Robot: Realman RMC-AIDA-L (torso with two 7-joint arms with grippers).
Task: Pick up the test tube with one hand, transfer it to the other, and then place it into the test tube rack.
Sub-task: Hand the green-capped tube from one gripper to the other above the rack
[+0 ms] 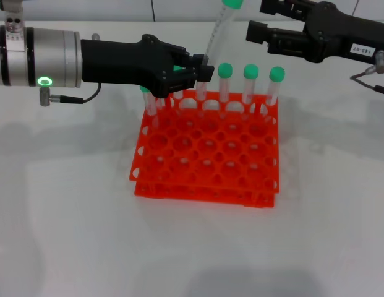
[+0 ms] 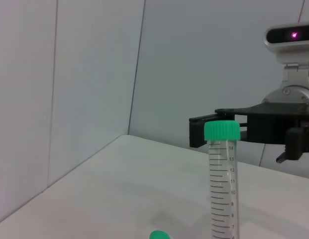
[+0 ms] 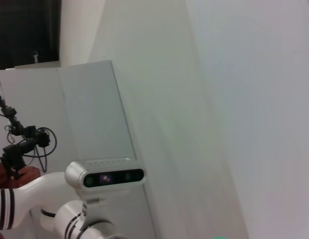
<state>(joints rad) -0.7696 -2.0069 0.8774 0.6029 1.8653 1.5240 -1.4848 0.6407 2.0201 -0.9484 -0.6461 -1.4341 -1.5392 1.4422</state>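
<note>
Left hand (image 1: 201,73), black on a silver wrist with a green-lit ring, reaching across above the far row of the test tube rack (image 1: 207,151), fingers clamped on the lower part of the test tube (image 1: 217,30). Tube tilted, green cap up and leaning away toward the right hand (image 1: 256,25), body rising clear of the rack's holes. In the left wrist view, same tube (image 2: 222,184) upright in the foreground with printed graduations, green cap just in front of the right hand (image 2: 211,132).

Right hand up high beside the tube's cap, black with a small white number label, fingers wide open, not touching the tube.

Orange-red rack resting on the white counter (image 1: 68,235), below and just ahead of the left hand. Other green-capped tubes (image 1: 250,86) standing upright in the far row, three showing clear beyond the left fingertips, more partly hidden under the hand.

Right wrist view: wall, a cabinet, the left arm's wrist camera (image 3: 105,177) and a white robot arm with black bands.
</note>
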